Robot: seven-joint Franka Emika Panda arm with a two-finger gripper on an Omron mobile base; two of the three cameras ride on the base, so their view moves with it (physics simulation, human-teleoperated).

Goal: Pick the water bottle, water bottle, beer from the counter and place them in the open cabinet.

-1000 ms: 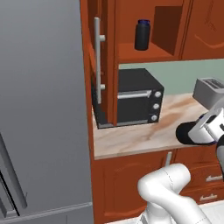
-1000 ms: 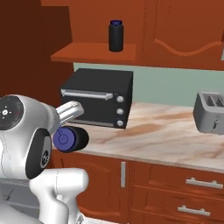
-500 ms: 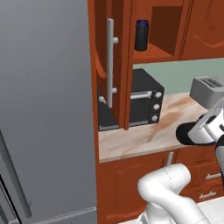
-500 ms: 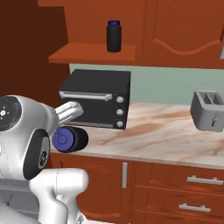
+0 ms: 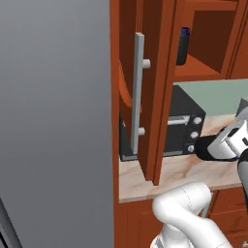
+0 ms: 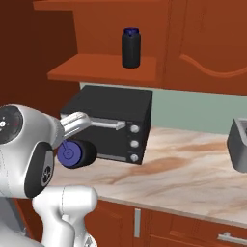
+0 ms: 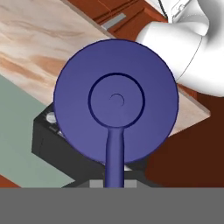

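Even, bright rendered light, soft shadows, sharp throughout, no glare

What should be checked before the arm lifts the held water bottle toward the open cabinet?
1. Grip: gripper shut on held water bottle, lying sideways: ok.
2. Bottle lifted off the counter: ok.
3. Shelf room beside the shelved water bottle: ok.
4. Open cabinet shelf reachable above the black oven: ok.
5. Cabinet door out of the path: cannot tell.
6. Beer: none in view.
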